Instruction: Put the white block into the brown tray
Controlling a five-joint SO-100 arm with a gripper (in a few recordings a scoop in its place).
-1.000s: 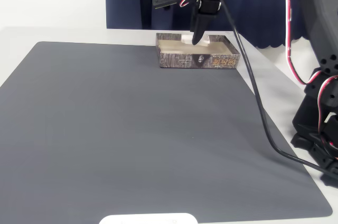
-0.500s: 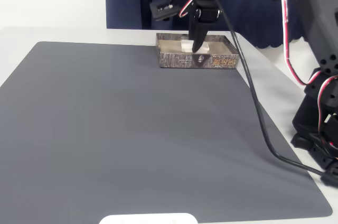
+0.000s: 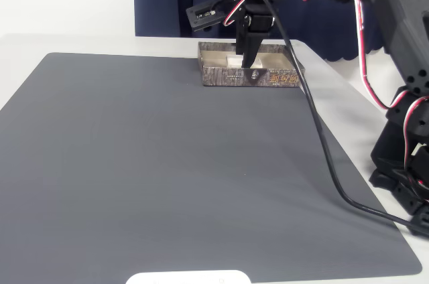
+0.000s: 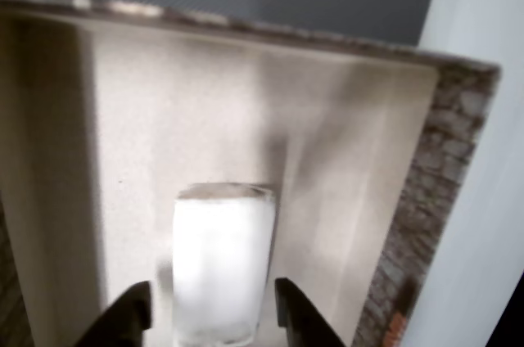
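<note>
The hand (image 4: 211, 314) is pointed straight down into the brown tray (image 3: 249, 76), fingers (image 4: 131, 313) spread a bit wider than the white block (image 4: 219, 269), one on each side. The block looks let go, no squeeze can be seen, and it's lying on the tray's cream floor between the tips. In the fixed view the hand (image 3: 245, 56) is hung from the black arm reaching in from the right. The tray is parked at the far edge of the grey mat (image 3: 167, 170) on the white table (image 3: 335, 90).

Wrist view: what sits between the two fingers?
The white block sits between the fingers, over the brown tray's cream floor, in the wrist view.
</note>
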